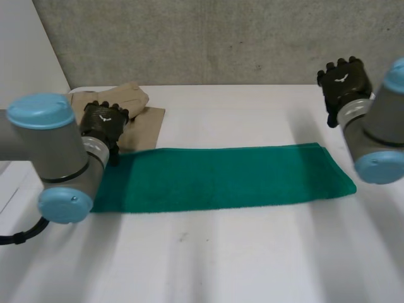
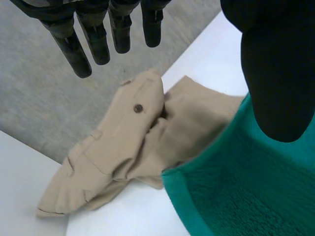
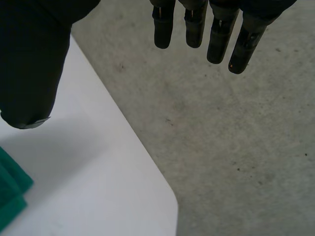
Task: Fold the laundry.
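Fingers [image 2: 69, 44] straight, left hand [image 1: 104, 123] and right hand [image 1: 344, 82] hover near towel [image 1: 221, 180] ends.

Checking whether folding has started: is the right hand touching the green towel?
Apart. The head view shows the right hand beyond the green towel, with bare white table between them; the right wrist view shows its fingers straight, holding nothing.

In the head view the left arm [image 1: 53, 151] comes in at the left of the frame, with the left robot hand [image 1: 104, 124] at the upper left. Its fingers [image 2: 83, 46] are straight and spread away from the thumb [image 2: 275, 73], and they hold nothing. The right arm [image 1: 379, 129] stands at the right edge, with the right robot hand [image 1: 344, 82] at the upper right, likewise relaxed and empty.
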Controlling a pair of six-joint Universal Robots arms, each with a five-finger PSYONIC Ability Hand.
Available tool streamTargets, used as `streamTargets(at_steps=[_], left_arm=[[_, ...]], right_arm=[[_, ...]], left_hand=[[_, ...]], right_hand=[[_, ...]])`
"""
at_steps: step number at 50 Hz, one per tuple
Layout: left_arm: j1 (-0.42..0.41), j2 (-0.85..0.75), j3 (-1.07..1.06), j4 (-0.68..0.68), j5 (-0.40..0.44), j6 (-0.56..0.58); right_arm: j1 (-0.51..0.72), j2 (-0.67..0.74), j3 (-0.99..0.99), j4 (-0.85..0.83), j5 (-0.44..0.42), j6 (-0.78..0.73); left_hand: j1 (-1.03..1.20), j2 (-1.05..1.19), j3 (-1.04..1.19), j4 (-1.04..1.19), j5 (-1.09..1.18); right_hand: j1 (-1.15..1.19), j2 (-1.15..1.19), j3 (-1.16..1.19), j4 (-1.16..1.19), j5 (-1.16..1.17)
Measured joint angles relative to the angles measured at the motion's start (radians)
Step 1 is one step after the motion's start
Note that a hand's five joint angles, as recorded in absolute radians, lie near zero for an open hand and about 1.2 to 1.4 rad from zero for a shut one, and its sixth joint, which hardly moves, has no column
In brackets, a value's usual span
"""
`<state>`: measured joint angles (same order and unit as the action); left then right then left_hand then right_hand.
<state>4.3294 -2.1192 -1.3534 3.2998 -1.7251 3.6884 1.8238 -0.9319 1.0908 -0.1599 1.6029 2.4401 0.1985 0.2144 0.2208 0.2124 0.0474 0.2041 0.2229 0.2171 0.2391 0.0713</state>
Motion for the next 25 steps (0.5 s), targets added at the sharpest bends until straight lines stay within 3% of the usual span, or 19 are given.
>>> streamTargets(at_steps=[4,11,18,25], left_arm=[[-0.004,0.112,-0.099,0.002,0.021,-0.003],[-0.013,0.234,-0.263,0.039,0.091,-0.048],[-0.022,0.257,-0.356,0.113,0.119,-0.122],[-0.029,0.233,-0.388,0.168,0.119,-0.17]], right_arm=[[-0.056,-0.138,0.126,0.113,-0.106,0.065],[-0.152,-0.203,0.312,0.28,-0.244,0.072],[-0.195,-0.185,0.419,0.258,-0.274,0.056],[-0.205,-0.096,0.46,0.109,-0.269,0.049]], left_hand=[[0.0,0.0,0.0,0.0,0.0],[0.0,0.0,0.0,0.0,0.0],[0.0,0.0,0.0,0.0,0.0],[0.0,0.0,0.0,0.0,0.0]], right_hand=[[0.0,0.0,0.0,0.0,0.0],[0.005,0.033,0.038,0.009,0.024],[0.134,0.159,0.174,0.151,0.138],[0.299,0.364,0.371,0.345,0.318]])
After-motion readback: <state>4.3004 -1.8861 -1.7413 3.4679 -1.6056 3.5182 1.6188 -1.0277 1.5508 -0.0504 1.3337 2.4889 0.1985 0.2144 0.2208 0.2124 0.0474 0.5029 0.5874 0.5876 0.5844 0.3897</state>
